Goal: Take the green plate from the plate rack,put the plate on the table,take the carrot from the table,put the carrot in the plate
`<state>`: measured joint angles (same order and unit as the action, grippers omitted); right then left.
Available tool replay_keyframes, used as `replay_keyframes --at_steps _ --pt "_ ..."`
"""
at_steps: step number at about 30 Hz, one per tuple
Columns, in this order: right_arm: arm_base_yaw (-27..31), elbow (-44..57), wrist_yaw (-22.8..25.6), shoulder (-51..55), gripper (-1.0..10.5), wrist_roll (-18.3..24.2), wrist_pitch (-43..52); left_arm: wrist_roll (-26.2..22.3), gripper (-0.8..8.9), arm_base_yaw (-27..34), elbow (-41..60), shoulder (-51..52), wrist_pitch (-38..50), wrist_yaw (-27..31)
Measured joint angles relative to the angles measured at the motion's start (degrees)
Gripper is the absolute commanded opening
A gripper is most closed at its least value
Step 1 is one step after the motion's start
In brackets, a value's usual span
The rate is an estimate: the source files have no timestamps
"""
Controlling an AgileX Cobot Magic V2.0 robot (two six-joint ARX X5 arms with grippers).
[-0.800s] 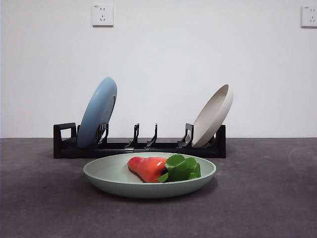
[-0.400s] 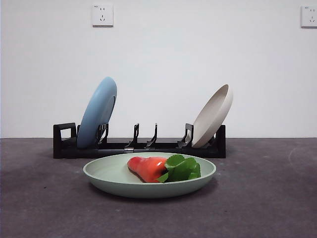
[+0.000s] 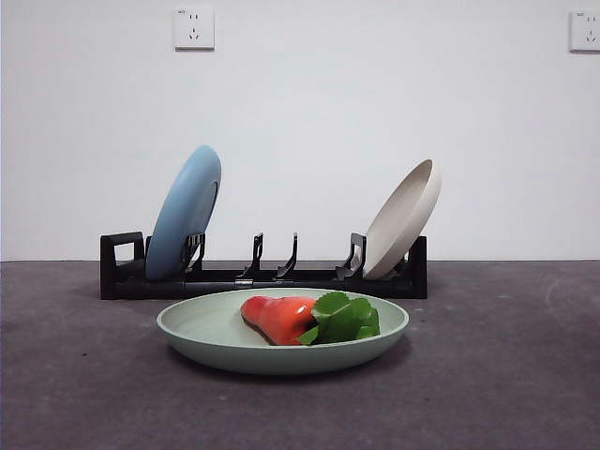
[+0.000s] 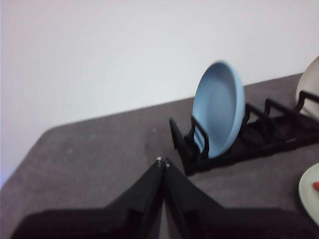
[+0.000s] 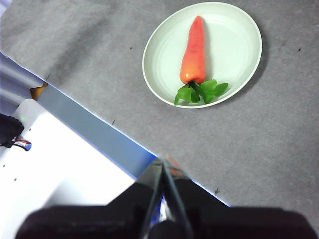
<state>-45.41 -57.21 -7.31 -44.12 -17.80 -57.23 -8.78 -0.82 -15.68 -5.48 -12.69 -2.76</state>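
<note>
Nothing on the table has moved since the earlier frames. Left gripper (image 4: 162, 162) and right gripper (image 5: 164, 162): jaws closed tip to tip, holding nothing, well away from the work. Carrot (image 3: 278, 318) lies in green plate (image 3: 202, 330) on the table (image 3: 506, 375), just in front of plate rack (image 3: 267, 278), w/ blue plate (image 3: 184, 212) and beige plate (image 3: 404, 218) in end slots. No readable writing.

Carrot (image 5: 194, 52) lying inside the green plate (image 5: 238, 47), leaves touching the rim. Plate flat on the grey table (image 5: 259, 144), away from the table edge (image 5: 94, 127). Right gripper (image 5: 163, 167) above that edge, jaws pressed together, empty.
</note>
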Motion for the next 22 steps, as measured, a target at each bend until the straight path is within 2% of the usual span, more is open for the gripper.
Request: replay_keyframes --at_steps 10,14,22 --pt "0.00 0.00 0.00 0.11 0.0 -0.02 0.00 5.70 -0.03 0.79 13.81 5.18 2.14 -0.09" --pt "0.00 0.00 0.00 0.17 0.0 0.00 0.00 7.96 -0.03 0.79 14.69 5.14 2.29 -0.26" --pt "0.00 0.00 0.00 0.17 0.0 0.00 0.00 8.85 -0.03 0.76 14.69 5.20 2.29 -0.24"
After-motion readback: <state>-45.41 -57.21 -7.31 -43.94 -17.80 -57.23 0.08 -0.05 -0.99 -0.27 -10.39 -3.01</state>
